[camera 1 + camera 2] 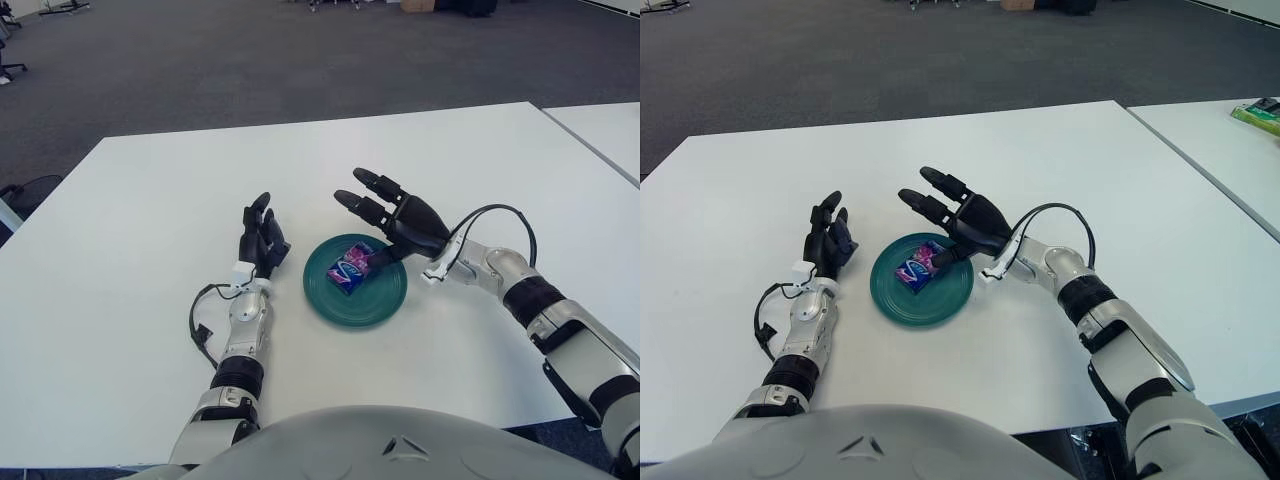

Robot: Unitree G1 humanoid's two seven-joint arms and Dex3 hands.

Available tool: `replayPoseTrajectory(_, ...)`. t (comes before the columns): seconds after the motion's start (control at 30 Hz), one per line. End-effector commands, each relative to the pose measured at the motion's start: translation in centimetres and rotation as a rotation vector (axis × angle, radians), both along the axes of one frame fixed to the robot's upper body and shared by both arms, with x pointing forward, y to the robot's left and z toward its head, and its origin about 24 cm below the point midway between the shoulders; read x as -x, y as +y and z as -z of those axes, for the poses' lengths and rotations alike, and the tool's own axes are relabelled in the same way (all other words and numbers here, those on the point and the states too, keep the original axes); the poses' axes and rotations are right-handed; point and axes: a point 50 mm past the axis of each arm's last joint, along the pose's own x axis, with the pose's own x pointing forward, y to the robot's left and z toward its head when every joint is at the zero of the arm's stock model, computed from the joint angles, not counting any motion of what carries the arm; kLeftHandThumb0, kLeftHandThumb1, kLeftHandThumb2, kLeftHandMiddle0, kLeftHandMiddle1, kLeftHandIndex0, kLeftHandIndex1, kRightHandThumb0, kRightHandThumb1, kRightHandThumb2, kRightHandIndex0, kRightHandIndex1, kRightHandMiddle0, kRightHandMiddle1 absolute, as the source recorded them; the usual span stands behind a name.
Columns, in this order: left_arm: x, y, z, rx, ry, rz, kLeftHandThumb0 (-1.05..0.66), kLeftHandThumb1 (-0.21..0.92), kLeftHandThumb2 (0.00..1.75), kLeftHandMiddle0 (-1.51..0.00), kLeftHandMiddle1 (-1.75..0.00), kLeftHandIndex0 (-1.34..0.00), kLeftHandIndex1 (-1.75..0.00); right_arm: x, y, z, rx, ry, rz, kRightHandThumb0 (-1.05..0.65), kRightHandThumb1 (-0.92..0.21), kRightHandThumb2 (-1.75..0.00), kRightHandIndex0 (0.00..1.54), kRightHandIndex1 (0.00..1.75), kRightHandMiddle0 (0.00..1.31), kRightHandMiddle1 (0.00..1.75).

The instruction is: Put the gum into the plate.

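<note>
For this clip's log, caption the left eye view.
Gum pack lies in the green plate; open right hand hovers above it, left hand beside.

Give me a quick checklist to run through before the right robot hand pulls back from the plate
1. Gum lies inside the plate: ok.
2. Right robot hand has its fingers spread and grips nothing: ok.
3. Thumb is clear of the gum: cannot tell, its tip shows right at the pack's edge.
4. Plate sits flat on the table: ok.
5. Left robot hand is left of the plate, out of the withdrawal path: ok.
</note>
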Motion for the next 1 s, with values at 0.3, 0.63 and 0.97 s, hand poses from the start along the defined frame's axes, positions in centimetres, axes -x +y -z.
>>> replayPoseTrajectory(0.3,4.5,-1.2,4.6,0.084,0.230,-0.028,-0.84,0.92,0.92,-0.32,-0.01,-0.03,-0.75,-3.5,-3.3,2.4,-0.530,0.619,0.393,-1.05,-0.92,-0.92,0.00,0.00,0.02,0.02)
replayPoseTrajectory(0.63,4.8,-0.6,4.7,0.085,0.233,-0.026,-0.87,0.92,0.91,-0.32,0.00,-0.02,-0.76,-1.4,-4.5,4.6,-0.744,0.764,0.405,-1.01,-0.92,-0.93,0.00,0.00,0.02,0.02)
replayPoseTrajectory(0.97,4.9,-0.2,4.8,0.088,0.239,-0.019,-0.86,0.92,0.92,-0.31,0.00,-0.01,-0.76,-1.0,-4.6,5.7,-0.808,0.833,0.455,-0.97,-0.92,-0.96,0.00,0.00,0.02,0.03)
